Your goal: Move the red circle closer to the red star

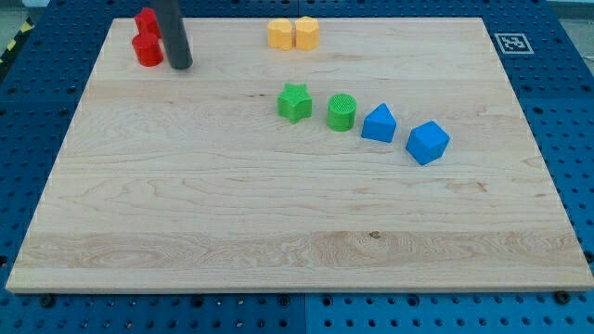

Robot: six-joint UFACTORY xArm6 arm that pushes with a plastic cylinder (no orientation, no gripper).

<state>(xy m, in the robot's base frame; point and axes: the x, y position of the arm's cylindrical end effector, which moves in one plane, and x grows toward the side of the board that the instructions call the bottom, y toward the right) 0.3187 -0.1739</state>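
Bright, even overhead light, sharp focus throughout (only faint, soft shadows beneath blocks).

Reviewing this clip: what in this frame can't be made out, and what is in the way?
- Camera view: the upper red block is partly covered by the rod, so its shape is unclear.
- Whether it touches the lower red block cannot be told; they run together.
- My tip sits just right of the red pair; whether it touches either is unclear.
- The rod's upper part is cut off by the view's top.
- The two yellow blocks are in plain view.
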